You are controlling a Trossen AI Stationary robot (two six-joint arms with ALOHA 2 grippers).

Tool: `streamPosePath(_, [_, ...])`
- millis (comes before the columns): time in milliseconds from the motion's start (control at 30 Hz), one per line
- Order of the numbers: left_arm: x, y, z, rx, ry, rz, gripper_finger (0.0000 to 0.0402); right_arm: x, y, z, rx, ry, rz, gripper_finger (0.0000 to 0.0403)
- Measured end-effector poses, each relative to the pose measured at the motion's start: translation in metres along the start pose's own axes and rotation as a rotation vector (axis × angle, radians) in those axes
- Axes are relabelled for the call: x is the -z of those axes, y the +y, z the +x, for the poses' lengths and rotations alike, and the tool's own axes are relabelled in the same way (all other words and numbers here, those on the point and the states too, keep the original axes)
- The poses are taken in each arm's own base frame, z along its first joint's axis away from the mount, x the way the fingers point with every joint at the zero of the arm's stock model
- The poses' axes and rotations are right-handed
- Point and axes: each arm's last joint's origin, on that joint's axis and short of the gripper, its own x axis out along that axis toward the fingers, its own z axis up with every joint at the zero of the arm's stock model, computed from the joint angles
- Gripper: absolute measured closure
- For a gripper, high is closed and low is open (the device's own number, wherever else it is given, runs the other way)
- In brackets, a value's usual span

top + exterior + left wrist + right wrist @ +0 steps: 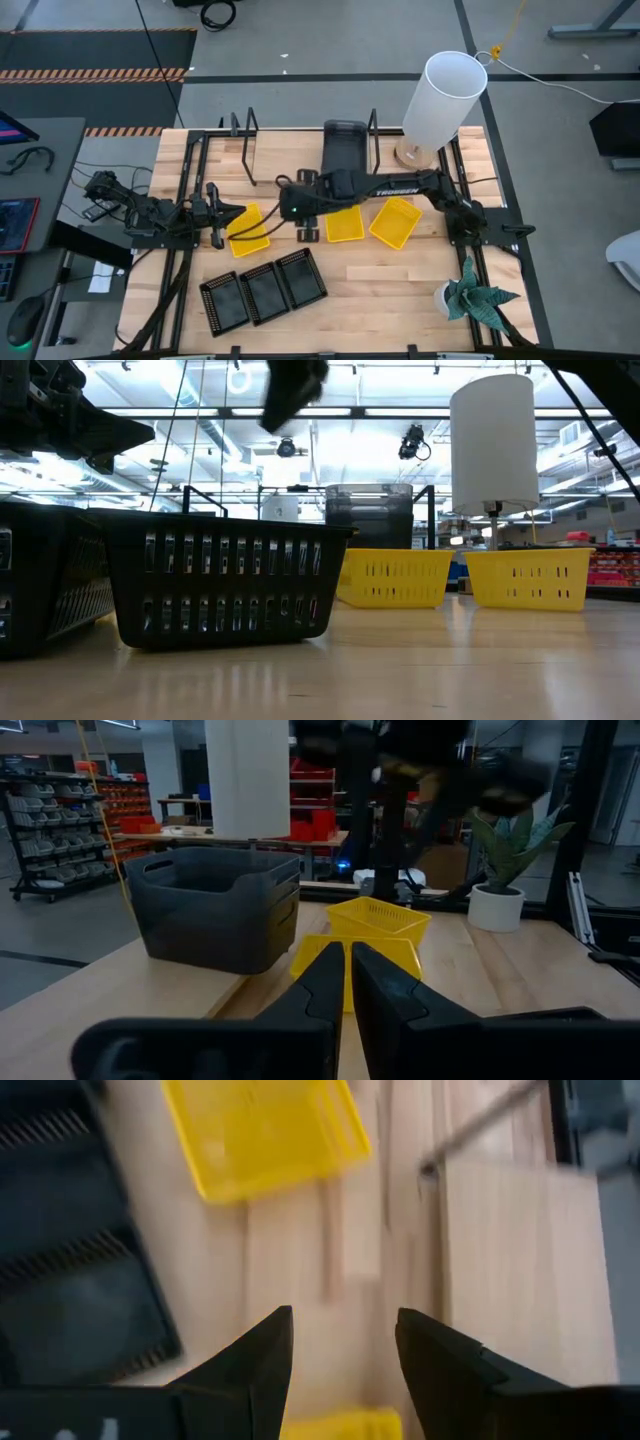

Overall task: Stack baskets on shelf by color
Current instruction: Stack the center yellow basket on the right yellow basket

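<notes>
Yellow baskets lie mid-frame in the high view, the leftmost [249, 231] just right of the nearly closed, empty left gripper [222, 222], while the right gripper [290, 203] hovers partly open between them.

1. You see two dark, near-black arms, the left arm [150, 212] and the right arm [400, 186].
2. The right arm carries white lettering along one link, reading "TROSSEN".
3. Fingers [250, 1365] are matte black, wedge-shaped, tapering to blunt tips.
4. Black cables trail beside the left arm.
</notes>
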Motion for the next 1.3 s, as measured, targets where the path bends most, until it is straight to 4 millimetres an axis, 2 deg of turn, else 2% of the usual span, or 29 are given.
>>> streamPosePath(133, [0.000, 0.000, 0.000, 0.000, 0.000, 0.000, 0.0364, -0.010, 0.017, -0.001, -0.019, -0.098, 0.021, 0.0219])
streamPosePath(267, [0.000, 0.000, 0.000, 0.000, 0.000, 0.001, 0.0363, -0.010, 0.035, 0.008, -0.076, -0.099, 0.073, 0.0219])
streamPosePath(500, [0.000, 0.000, 0.000, 0.000, 0.001, 0.001, 0.0373, 0.002, 0.069, 0.024, -0.120, -0.062, 0.101, 0.0219])
streamPosePath(667, [0.000, 0.000, 0.000, 0.000, 0.000, 0.000, 0.0368, 0.005, 0.086, 0.033, -0.140, -0.084, 0.139, 0.0219])
streamPosePath(933, [0.000, 0.000, 0.000, 0.000, 0.000, 0.000, 0.0366, 0.021, 0.109, 0.040, -0.161, -0.008, 0.138, 0.0219])
streamPosePath(1133, [0.000, 0.000, 0.000, 0.000, 0.000, 0.000, 0.0374, 0.031, 0.116, 0.045, -0.156, 0.049, 0.113, 0.0219])
streamPosePath(1300, [0.000, 0.000, 0.000, 0.000, 0.000, 0.000, 0.0367, 0.047, 0.105, 0.047, -0.092, 0.215, 0.103, 0.0222])
